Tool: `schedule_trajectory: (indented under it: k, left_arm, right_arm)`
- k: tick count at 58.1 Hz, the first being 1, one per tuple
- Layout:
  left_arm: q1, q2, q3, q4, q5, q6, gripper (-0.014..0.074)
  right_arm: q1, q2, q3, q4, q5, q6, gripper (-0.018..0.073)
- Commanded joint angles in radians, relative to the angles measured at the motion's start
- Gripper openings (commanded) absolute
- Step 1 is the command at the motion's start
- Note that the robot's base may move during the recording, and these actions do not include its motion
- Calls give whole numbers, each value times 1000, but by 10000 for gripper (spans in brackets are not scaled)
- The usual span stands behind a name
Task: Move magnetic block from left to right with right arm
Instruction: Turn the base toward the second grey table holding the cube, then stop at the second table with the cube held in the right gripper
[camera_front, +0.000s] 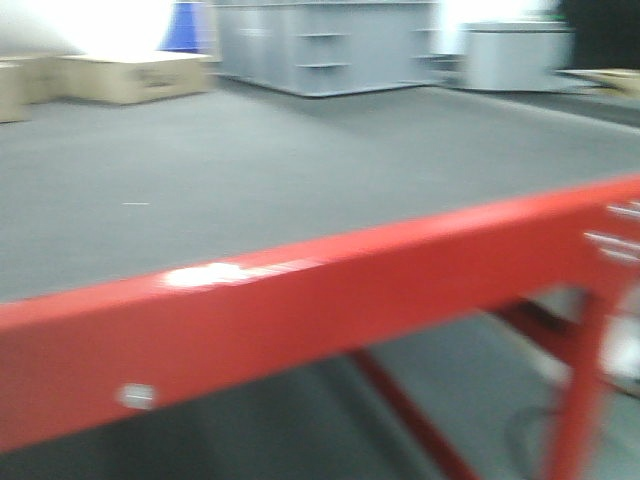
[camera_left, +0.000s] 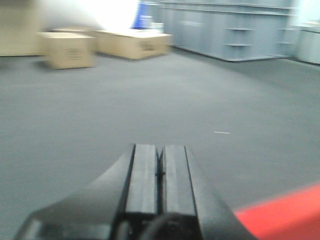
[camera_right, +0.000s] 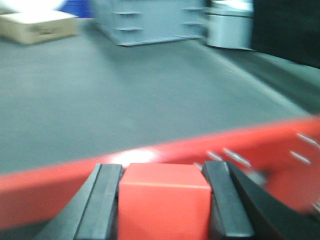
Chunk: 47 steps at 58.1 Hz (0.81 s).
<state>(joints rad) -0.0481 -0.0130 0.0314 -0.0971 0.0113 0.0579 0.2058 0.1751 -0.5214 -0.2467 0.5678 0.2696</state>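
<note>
Pinching magnetic block (camera_right: 165, 200): right pincer (camera_right: 163, 172); left pincer (camera_left: 160, 152): pressed together; views blurred

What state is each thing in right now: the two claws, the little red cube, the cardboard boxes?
left gripper: shut, holding nothing.
right gripper: shut on the magnetic block.
magnetic block: clamped level between the right gripper's two fingers.
cardboard boxes: resting on the table top, seemingly closed; the picture is blurred.
</note>
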Motion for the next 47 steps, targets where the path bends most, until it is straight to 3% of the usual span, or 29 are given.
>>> schedule_trajectory:
  k: [1,47]
  left_arm:
    - [0,-10,9,-5,-90,-6,-126]
    - [0,-10,9,-5,-90,-6,-126]
  right_arm:
    - [-4,18,-25,-18,-87,-8,198]
    - [-4,18,-25,-18,-87,-8,198]
